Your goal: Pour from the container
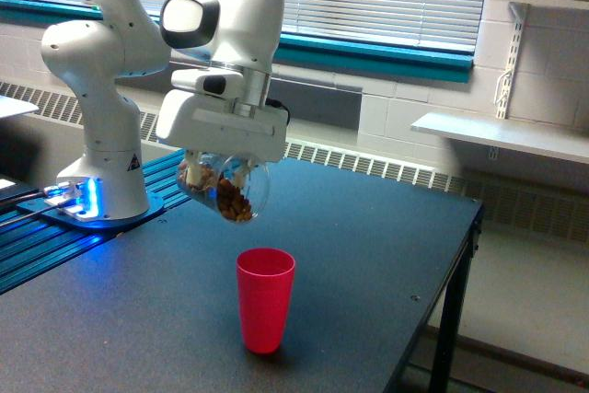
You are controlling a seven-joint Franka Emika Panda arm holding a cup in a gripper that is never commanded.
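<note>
My end effector (219, 165) grips the clear mug (224, 188), tilted — its lowered mouth hangs above the red cup (265, 298), slightly toward the exterior view's left.

container (225, 189): clear, brown pieces inside
cup (265, 299): red
table (368, 255): black
arm (110, 71): white
window sill (386, 57): teal

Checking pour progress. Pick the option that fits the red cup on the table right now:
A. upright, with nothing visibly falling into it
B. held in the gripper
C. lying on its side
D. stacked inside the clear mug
A: the red cup stands upright on the table, with the brown pieces inside the tilted clear mug above it.
</note>
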